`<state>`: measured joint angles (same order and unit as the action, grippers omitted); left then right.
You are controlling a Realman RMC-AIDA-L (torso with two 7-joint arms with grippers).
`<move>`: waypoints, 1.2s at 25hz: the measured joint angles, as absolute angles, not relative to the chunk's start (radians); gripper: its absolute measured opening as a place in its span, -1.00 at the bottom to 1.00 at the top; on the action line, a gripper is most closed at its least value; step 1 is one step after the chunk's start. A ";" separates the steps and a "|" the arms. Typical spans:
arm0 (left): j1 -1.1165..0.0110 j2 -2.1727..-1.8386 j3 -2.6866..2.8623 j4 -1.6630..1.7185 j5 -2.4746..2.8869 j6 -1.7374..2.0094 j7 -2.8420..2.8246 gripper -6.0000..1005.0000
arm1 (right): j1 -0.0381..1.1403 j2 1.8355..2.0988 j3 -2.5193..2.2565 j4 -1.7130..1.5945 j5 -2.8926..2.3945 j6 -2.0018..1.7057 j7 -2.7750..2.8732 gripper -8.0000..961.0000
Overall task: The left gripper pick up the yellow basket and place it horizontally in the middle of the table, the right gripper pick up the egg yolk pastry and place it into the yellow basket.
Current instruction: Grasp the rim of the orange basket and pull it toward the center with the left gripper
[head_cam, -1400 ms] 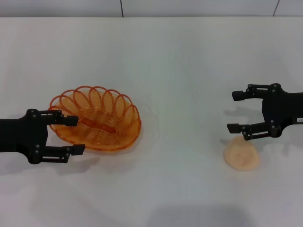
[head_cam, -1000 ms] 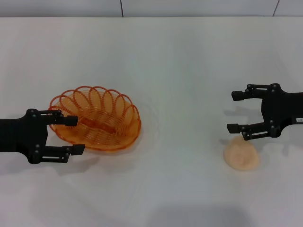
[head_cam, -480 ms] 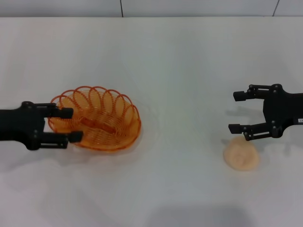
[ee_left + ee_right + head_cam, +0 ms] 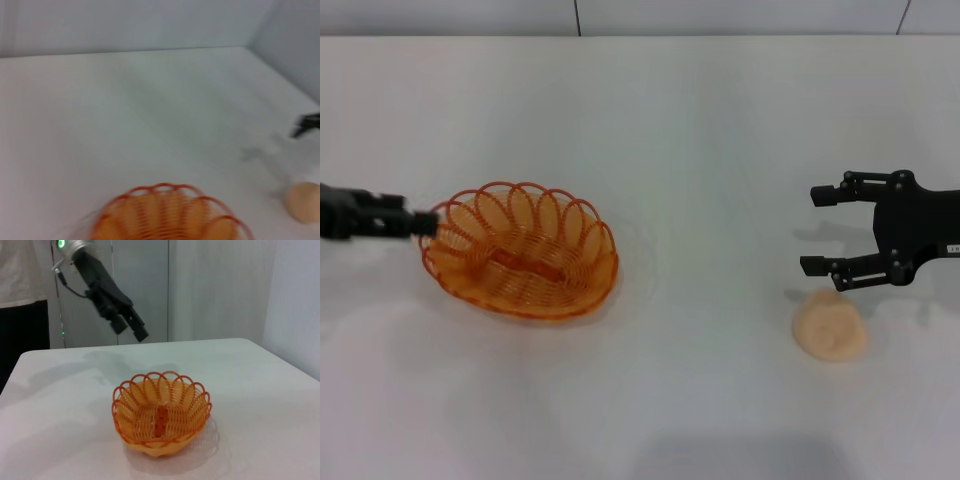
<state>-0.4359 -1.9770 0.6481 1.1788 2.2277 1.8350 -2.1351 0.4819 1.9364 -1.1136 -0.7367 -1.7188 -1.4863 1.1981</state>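
The yellow basket (image 4: 520,250) sits upright on the white table (image 4: 700,130), left of the middle. My left gripper (image 4: 418,222) is by the basket's left rim. The right wrist view shows it raised clear above the table (image 4: 131,331), fingers slightly apart and empty, apart from the basket (image 4: 161,412). The egg yolk pastry (image 4: 830,330) lies on the table at the right. My right gripper (image 4: 810,231) is open and empty, hovering just behind the pastry. The left wrist view shows the basket's rim (image 4: 170,215) and the pastry (image 4: 303,201).
A grey wall with panel seams (image 4: 575,15) runs behind the table's far edge. In the right wrist view, a person in dark trousers and pale panels (image 4: 220,285) stand beyond the table.
My left gripper has risen, drawn back to the left and rolled, so its two fingers now overlap seen from above. The basket, pastry and right gripper have hardly moved.
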 joint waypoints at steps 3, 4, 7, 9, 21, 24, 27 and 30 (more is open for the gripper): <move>-0.474 -1.953 0.647 1.183 2.298 1.790 -2.263 0.38 | 0.482 1.940 -1.114 -0.739 -1.718 -1.486 1.198 0.75; -0.487 -1.946 0.647 1.180 2.321 1.777 -2.302 0.38 | 0.482 1.942 -1.114 -0.739 -1.719 -1.486 1.197 0.75; -0.522 -1.941 0.652 1.173 2.385 1.753 -2.352 0.37 | 0.485 1.946 -1.114 -0.740 -1.720 -1.480 1.195 0.75; -0.554 -1.948 0.655 1.166 2.460 1.732 -2.375 0.36 | 0.488 1.949 -1.114 -0.740 -1.720 -1.479 1.195 0.75; -0.652 -1.973 0.714 0.919 2.595 1.513 -2.371 0.32 | 0.490 1.962 -1.114 -0.752 -1.720 -1.468 1.184 0.74; -0.659 -1.974 0.748 0.875 2.597 1.471 -2.370 0.31 | 0.491 1.965 -1.114 -0.752 -1.720 -1.467 1.184 0.73; -0.666 -1.979 0.762 0.847 2.600 1.449 -2.370 0.30 | 0.492 1.967 -1.114 -0.755 -1.721 -1.466 1.184 0.73; -0.666 -1.982 0.763 0.837 2.602 1.435 -2.368 0.29 | 0.491 1.969 -1.114 -0.759 -1.721 -1.465 1.184 0.73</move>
